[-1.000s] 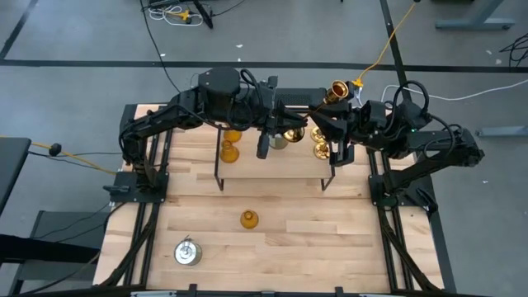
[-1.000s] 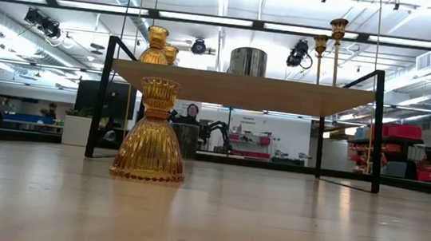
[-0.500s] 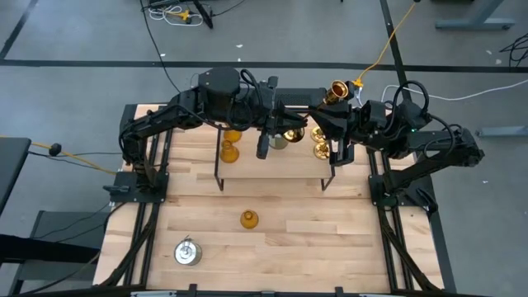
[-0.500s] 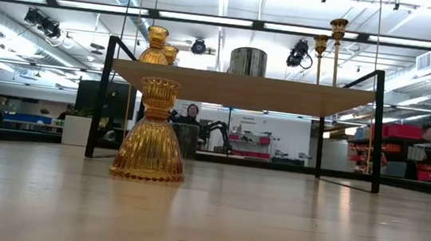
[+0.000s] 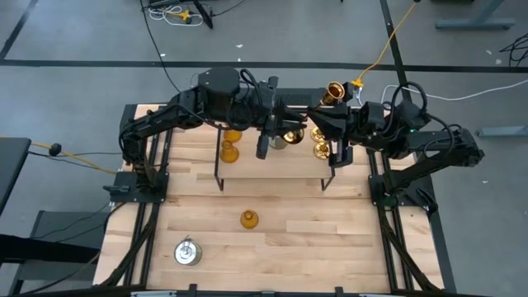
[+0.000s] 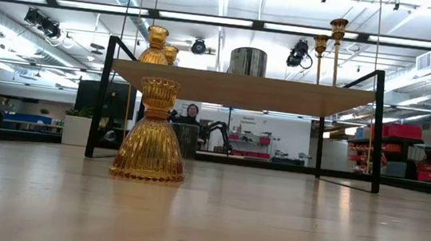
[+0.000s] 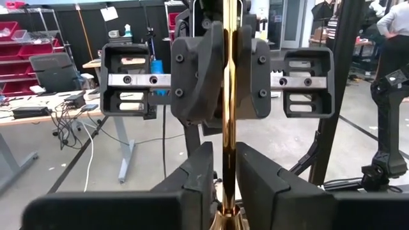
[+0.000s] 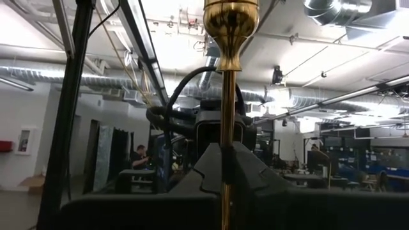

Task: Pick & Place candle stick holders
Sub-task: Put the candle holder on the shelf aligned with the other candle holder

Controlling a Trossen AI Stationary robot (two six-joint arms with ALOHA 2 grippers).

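Hardly anything has moved: the tall gold brass candlestick holder (image 5: 332, 91) edged slightly leftward over the wooden rack with black wire sides (image 5: 272, 169). At the rack's back edge, the left gripper (image 7: 225, 172) straddles its upright stem; whether it grips, I cannot tell. The right gripper (image 8: 227, 153), opposite and equally near, is clamped on that stem. I count three amber ribbed glass holders (image 5: 247, 219), two silver metal can-shaped ones (image 5: 187, 252) and seemingly three brass.

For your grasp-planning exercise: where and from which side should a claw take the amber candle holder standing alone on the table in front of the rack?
Grip the amber holder at its narrow neck, from above: it stands upright, flaring to a wide ribbed base.
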